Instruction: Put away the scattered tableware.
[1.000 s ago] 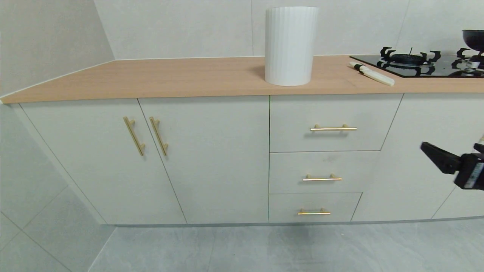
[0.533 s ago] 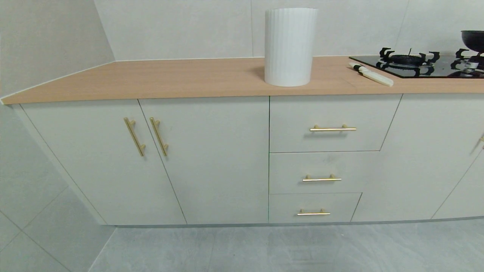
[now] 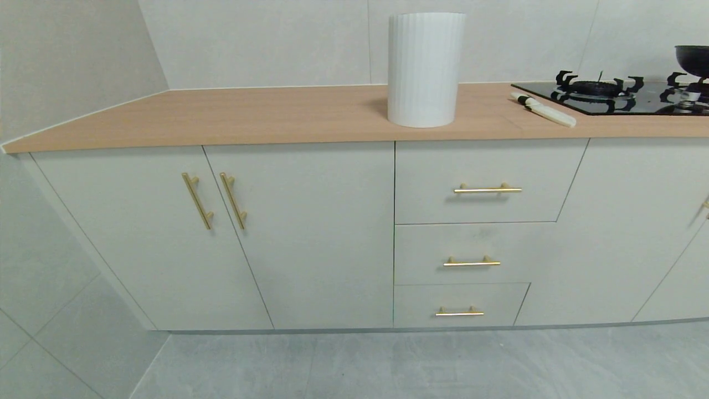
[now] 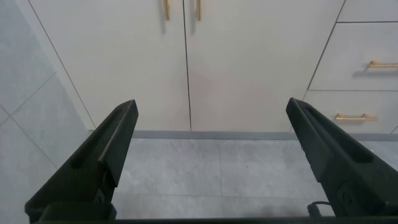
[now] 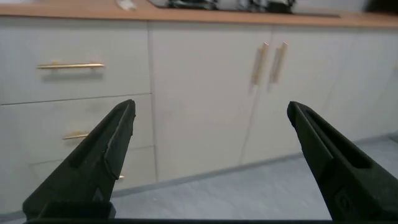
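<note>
A white knife-like utensil [image 3: 544,109] with a dark band lies on the wooden countertop [image 3: 266,113], just left of the stove; its tip [image 5: 126,5] also shows in the right wrist view. A tall white ribbed container [image 3: 424,69] stands upright on the counter above the drawers. My left gripper [image 4: 211,162] hangs open and holds nothing, low over the floor before the double cabinet doors [image 4: 183,62]. My right gripper [image 5: 211,162] is open and holds nothing too, facing the cabinet fronts below the counter, well beneath the utensil.
A black gas stove [image 3: 604,94] with a dark pot [image 3: 692,55] sits at the counter's right end. Three shut drawers with gold handles [image 3: 487,189] stack under the container. A tiled wall closes off the left side. Grey floor [image 3: 388,366] lies open before the cabinets.
The right gripper, which stood at the right edge of the head view a second ago, has moved out past that edge. The things on the counter have stayed put.
</note>
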You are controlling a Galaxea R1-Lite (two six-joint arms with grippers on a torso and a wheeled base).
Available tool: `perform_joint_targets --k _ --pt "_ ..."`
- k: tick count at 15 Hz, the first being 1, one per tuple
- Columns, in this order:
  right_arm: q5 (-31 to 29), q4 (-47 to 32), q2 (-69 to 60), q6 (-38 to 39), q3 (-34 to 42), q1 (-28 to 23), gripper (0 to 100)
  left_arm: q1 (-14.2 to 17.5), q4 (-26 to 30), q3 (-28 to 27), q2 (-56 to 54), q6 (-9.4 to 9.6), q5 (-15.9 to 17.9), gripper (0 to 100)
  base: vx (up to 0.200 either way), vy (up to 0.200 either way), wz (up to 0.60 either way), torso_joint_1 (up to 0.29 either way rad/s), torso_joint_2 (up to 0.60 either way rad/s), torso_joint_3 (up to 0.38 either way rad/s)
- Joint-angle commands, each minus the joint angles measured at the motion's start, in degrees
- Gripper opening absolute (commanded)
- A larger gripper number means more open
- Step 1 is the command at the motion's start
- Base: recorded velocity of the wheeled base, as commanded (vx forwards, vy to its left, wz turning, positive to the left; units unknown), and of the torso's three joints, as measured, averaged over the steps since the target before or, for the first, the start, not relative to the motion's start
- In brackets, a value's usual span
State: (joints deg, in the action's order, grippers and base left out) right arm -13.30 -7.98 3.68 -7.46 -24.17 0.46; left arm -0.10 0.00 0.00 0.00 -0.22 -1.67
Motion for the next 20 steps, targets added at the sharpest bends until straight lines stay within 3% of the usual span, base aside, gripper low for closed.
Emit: perform_joint_targets --k 1,4,6,8,13,20 --pt "0.8 0.1 -3.7 1.7 3.3 -0.2 100 0.0 0.0 0.0 0.0 -0.04 -0.1 100 0.000 0.000 0.00 0.000 0.00 0.000" --pt "2.5 1.3 -3.7 3.8 12.0 -0.2 100 0.0 0.0 0.0 0.0 -0.04 0.0 100 0.000 0.000 0.00 0.000 0.00 0.000" --pt "7.0 9.0 -3.7 4.9 20.5 -0.2 100 0.0 0.0 0.0 0.0 -0.04 -0.1 100 0.000 0.000 0.00 0.000 0.00 0.000" --pt "9.4 12.7 -3.7 4.9 24.2 -0.2 100 0.0 0.0 0.0 0.0 -0.04 -0.1 100 0.000 0.000 0.00 0.000 0.00 0.000" --pt "12.3 7.4 -3.7 6.7 24.0 -0.2 100 0.0 0.0 0.0 0.0 -0.13 -0.1 100 0.000 0.000 0.00 0.000 0.00 0.000" --pt "13.9 8.1 -3.7 6.8 24.2 -0.2 100 0.0 0.0 0.0 0.0 0.22 0.0 100 0.000 0.000 0.00 0.000 0.00 0.000"
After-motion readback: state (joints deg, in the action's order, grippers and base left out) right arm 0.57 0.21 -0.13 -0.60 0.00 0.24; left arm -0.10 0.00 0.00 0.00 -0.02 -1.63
